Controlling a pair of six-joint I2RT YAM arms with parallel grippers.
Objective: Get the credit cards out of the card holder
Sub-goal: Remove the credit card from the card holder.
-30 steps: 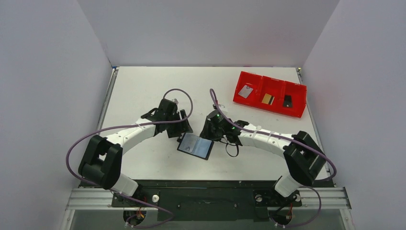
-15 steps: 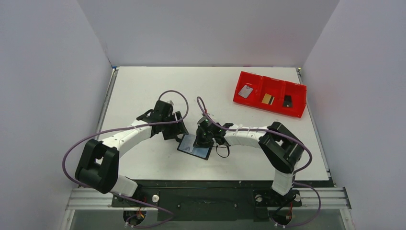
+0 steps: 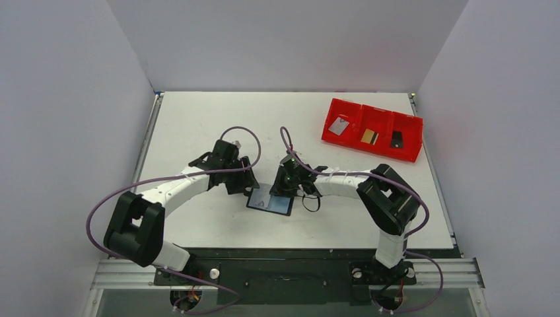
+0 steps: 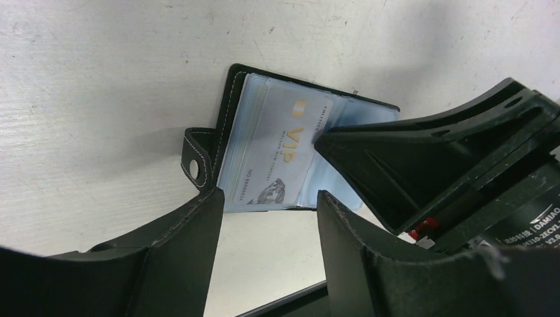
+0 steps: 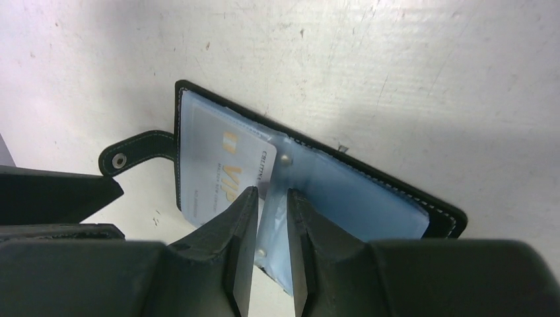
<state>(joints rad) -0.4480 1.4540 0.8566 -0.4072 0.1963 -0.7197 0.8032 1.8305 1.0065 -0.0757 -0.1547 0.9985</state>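
Card holder [image 5: 370, 198] unpinned: left gripper [image 4: 267, 198] gapes, right gripper [image 5: 271, 195] near-shut at credit card [image 5: 218, 165], grip unclear; I risk dragging holder.

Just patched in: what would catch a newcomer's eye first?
The open card holder lies centre-front, a VIP card showing in its clear sleeve. Both grippers crowd it: the right gripper nearly closed at the card's edge, the left gripper open beside it. A red tray holding three cards sits far right.
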